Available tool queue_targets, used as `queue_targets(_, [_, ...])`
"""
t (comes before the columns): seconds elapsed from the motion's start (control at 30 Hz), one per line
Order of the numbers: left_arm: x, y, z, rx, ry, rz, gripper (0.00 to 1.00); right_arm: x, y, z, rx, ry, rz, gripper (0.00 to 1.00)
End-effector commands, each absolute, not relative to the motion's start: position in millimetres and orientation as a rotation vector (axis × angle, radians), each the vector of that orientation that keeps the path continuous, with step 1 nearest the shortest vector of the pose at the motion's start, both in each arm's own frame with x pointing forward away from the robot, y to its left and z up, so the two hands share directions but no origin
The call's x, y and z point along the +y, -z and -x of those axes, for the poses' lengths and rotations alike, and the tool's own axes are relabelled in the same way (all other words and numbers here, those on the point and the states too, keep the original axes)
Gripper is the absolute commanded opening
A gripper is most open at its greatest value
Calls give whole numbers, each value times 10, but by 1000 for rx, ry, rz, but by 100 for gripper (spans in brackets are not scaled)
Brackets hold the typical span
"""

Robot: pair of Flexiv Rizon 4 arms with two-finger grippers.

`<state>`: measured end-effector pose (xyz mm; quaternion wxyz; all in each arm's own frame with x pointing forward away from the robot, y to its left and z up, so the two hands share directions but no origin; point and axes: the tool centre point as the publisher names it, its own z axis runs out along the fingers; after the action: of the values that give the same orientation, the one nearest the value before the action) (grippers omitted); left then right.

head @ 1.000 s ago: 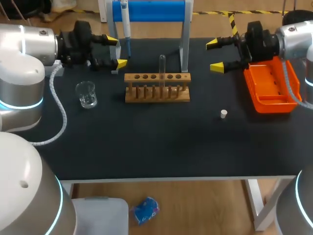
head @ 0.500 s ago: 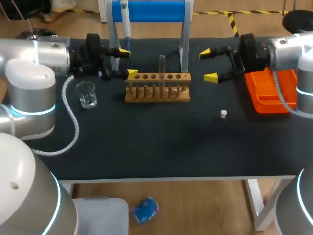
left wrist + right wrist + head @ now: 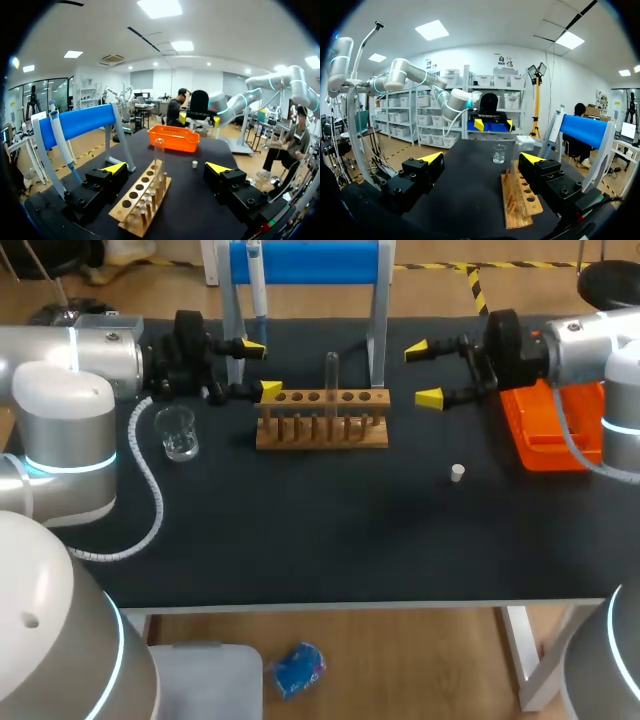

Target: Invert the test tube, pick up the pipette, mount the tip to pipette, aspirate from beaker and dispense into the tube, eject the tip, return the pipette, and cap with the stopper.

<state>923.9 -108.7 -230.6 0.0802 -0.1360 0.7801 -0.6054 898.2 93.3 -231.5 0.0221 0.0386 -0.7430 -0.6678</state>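
A clear test tube (image 3: pixel 331 375) stands upside down in the wooden rack (image 3: pixel 322 418) at mid-table. The pipette (image 3: pixel 258 300) hangs on the blue stand (image 3: pixel 305 262) behind it. A glass beaker (image 3: pixel 178 432) sits left of the rack, and a small white stopper (image 3: pixel 457 473) lies to its right. My left gripper (image 3: pixel 258 368) is open at the rack's left end, holding nothing. My right gripper (image 3: pixel 423 372) is open just right of the rack, also holding nothing. In the left wrist view the gripper (image 3: pixel 166 167) faces along the rack (image 3: pixel 142 200) and tube (image 3: pixel 159 155). The right wrist view's gripper (image 3: pixel 481 158) faces the beaker (image 3: pixel 499 153).
An orange tray (image 3: pixel 550 430) sits at the table's right side, under my right arm. The stand's posts (image 3: pixel 378 320) rise just behind the rack. The table's front half is bare black surface (image 3: pixel 320 540).
Both grippers have moved inward toward the rack from the table's sides, most of it in the first half second. Both stay open. The objects have not moved.
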Motion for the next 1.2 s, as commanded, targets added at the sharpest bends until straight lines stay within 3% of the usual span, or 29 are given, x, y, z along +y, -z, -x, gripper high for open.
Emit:
queue_targets(0.03, [-1182, 2479, -9247, 2295, 1850, 396, 100, 1067, 2496, -9169, -2255, 2065, -167, 100])
queue_targets(1.03, [-1591, 3020, -9450, 2490, 1680, 319, 100, 1731, 2813, -9635, -2156, 2040, -259, 100])
queue_targets(1.17, [-1591, 3020, -9450, 2490, 1680, 319, 100, 1836, 2804, -9656, -2137, 2042, -275, 96])
queue_targets(1.2, [-1591, 3020, -9450, 2490, 1680, 319, 100, 1861, 2799, -9659, -2133, 2043, -278, 89])
